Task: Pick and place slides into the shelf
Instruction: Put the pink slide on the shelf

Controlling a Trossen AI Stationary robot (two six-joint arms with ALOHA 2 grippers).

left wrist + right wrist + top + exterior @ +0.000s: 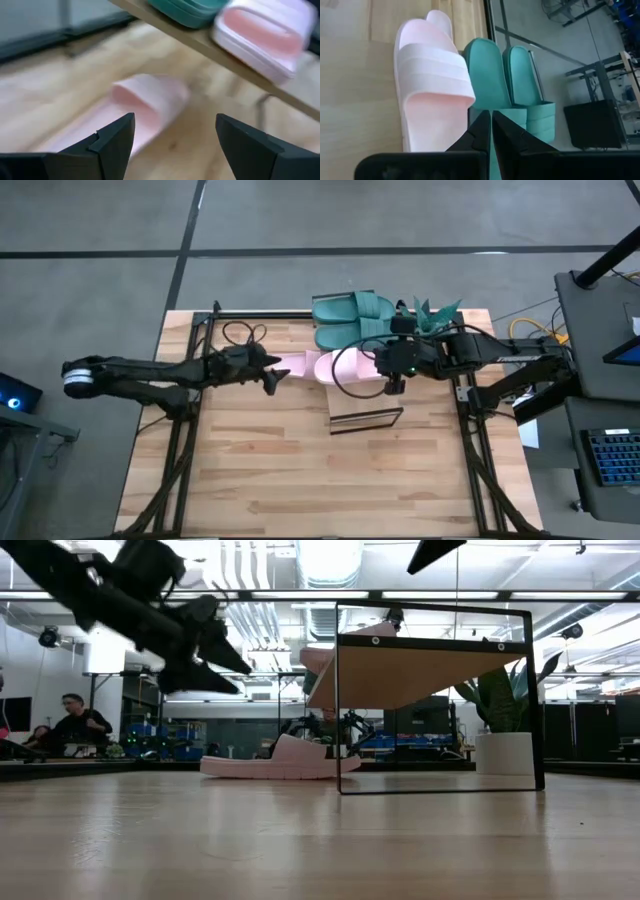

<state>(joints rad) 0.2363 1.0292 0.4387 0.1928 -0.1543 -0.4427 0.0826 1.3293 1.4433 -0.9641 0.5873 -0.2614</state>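
Observation:
The shelf stands right of the table's middle. On its plank top lie two teal slides side by side and one pink slide, soles down. A second pink slide rests on its sole on the table just left of the shelf. My left gripper hovers open above and left of that table slide, pointing toward it with nothing between its fingers. My right gripper is shut and empty, raised over the shelf behind the pink slide there.
Black frame rails run along the table's left and right sides, and a cable loop stands off my left arm's wrist. The near half of the wooden table is bare wood. People sit in the room beyond.

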